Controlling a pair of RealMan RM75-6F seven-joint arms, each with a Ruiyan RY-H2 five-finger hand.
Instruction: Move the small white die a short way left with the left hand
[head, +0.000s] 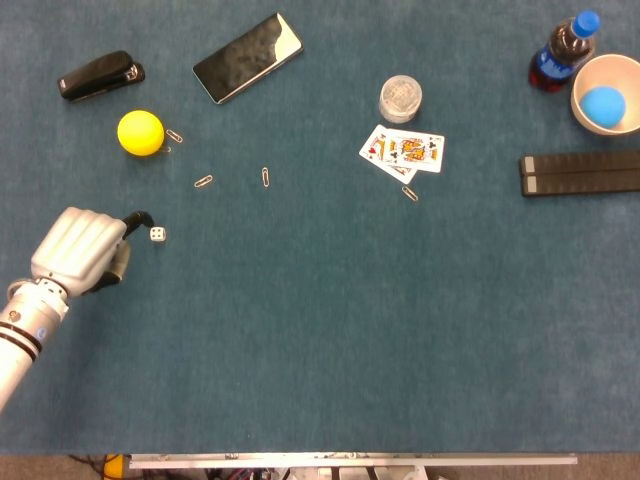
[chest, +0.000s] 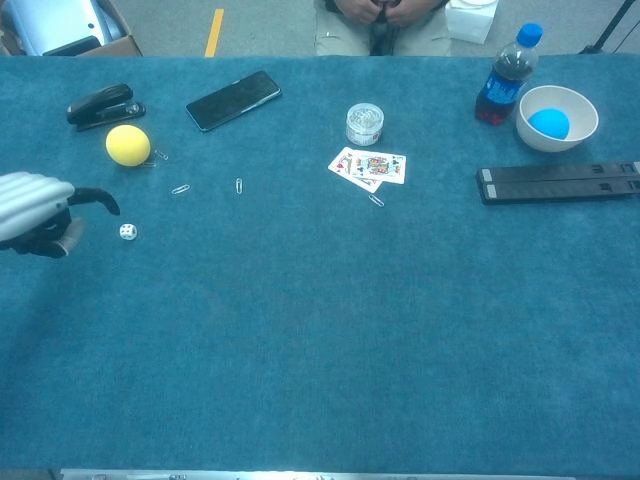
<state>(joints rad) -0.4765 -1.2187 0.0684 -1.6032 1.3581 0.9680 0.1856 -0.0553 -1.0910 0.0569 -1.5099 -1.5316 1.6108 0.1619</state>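
The small white die (head: 158, 234) lies alone on the blue table cloth at the left, also seen in the chest view (chest: 127, 232). My left hand (head: 78, 250) sits just left of the die, a small gap apart and holding nothing. Its dark fingertip (head: 141, 216) curves toward the die without touching it. In the chest view the left hand (chest: 35, 207) is at the frame's left edge, raised a little above the cloth. My right hand shows in neither view.
A yellow ball (head: 140, 132), a black stapler (head: 100, 75) and a phone (head: 248, 57) lie beyond the die. Paper clips (head: 203, 181) are scattered nearby. Playing cards (head: 403, 152), a small jar (head: 400, 98), a bottle (head: 560, 52), a bowl (head: 598, 82) and a black bar (head: 580, 172) lie to the right.
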